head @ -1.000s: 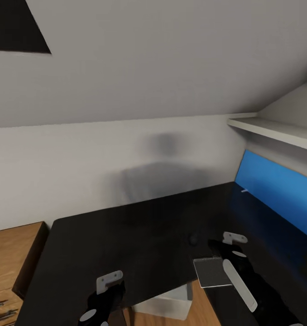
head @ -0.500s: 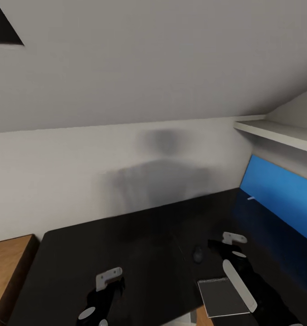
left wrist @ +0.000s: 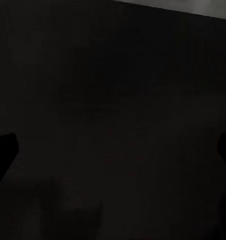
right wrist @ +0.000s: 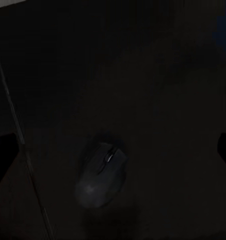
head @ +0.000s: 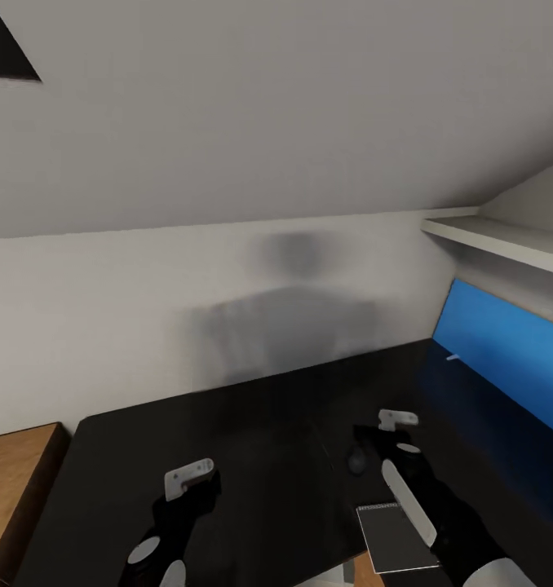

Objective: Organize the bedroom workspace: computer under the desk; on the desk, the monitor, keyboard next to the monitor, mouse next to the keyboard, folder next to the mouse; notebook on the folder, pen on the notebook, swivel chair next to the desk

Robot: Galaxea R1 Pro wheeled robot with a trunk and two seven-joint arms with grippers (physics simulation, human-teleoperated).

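1. The head view looks down on the black counter (head: 252,456), which fills the lower half of the frame, with a white wall behind it and a blue wall panel (head: 505,359) at the right edge.
2. The mouse (right wrist: 100,175) already lies on the counter; in the head view it is a faint dark shape right of centre, and the right end effector (head: 366,440) hangs just above it.
3. The notebook (head: 399,538) lies flat at the lower right of the head view, at the counter's near edge, partly hidden by the right arm. No folder is under it, so the stacking step looks undone.
4. Monitor, keyboard, folder, pen, chair and computer cannot be made out here, so those steps cannot be judged; most of the task seems left.
5. The left end effector (head: 203,481) hovers over bare counter at the lower left. Its fingertips sit at opposite edges of the left wrist view, so it looks spread apart with nothing between.
6. The right end effector looks likewise spread wide and empty, with a dark tip at each side edge of its wrist view.
7. A white shelf (head: 505,240) at the upper right carries nothing visible; no other containers are in view.
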